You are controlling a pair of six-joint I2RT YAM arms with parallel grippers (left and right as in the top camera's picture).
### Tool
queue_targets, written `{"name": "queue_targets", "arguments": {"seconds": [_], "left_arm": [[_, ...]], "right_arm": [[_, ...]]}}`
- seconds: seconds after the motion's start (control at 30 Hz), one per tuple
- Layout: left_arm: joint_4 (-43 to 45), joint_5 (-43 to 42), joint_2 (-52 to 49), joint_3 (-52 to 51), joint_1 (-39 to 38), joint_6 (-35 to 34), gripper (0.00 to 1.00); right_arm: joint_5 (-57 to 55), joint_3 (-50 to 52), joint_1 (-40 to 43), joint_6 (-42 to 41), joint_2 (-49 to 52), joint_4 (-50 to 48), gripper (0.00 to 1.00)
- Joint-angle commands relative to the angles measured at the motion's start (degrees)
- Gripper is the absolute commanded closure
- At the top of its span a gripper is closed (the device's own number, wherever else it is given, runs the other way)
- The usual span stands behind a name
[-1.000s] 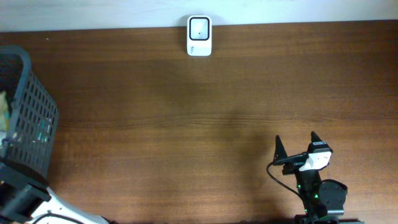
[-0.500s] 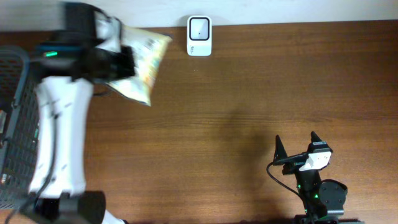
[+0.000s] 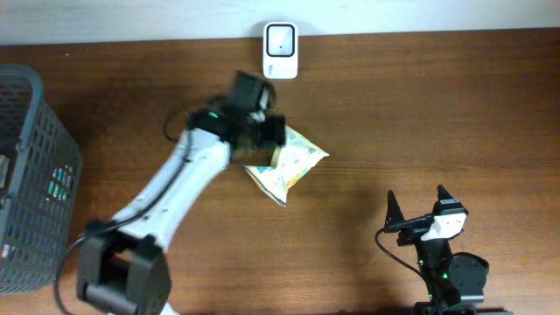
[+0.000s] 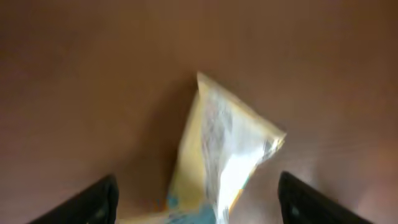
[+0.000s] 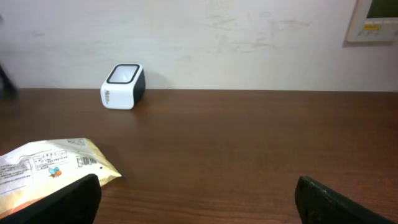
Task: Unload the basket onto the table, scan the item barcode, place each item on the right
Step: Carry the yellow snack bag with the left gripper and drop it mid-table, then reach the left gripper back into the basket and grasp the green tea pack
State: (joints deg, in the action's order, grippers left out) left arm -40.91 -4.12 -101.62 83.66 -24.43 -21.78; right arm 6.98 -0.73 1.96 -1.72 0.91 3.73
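Snack packet (image 3: 293, 166) lying on the table (image 3: 420, 114) near the scanner (image 3: 280, 50), beneath the left gripper (image 3: 267, 138), whose fingers (image 4: 99, 200) stand spread either side without touching it; right gripper (image 3: 416, 205) likewise spread, well apart from the packet.

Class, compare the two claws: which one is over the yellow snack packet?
The left claw: it is over the yellow snack packet, jaws wide on either side of it. The right claw sits well apart from the packet, open with nothing between its jaws.
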Motion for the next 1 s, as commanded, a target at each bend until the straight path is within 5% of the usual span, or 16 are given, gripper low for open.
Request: {"name": "queue_targets", "arguments": {"seconds": [0.0,0.13,0.27,0.37,0.97], "left_arm": [[-8.2,12.9,11.2,16.8,9.1,1.9,0.11],[-17.0,25.0,22.5,21.2,31.0,1.6,0.05],[-24.5,24.3,21.9,21.2,56.7,-5.6,0.06],[-26.7,18.9,16.9,21.2,66.6,-6.3,0.08],[-28.9,21.1,-0.8,20.7,69.9,-5.6,0.05]], "right_arm": [[0.3,0.4,0.3,-0.4,-0.4,0.1,0.01],[0.3,0.4,0.3,-0.4,-0.4,0.1,0.01],[0.3,0.4,0.3,-0.4,-0.4,0.1,0.01],[0.3,0.4,0.3,-0.4,-0.4,0.1,0.01],[0.3,0.4,0.3,-0.4,-0.4,0.1,0.01]]}}
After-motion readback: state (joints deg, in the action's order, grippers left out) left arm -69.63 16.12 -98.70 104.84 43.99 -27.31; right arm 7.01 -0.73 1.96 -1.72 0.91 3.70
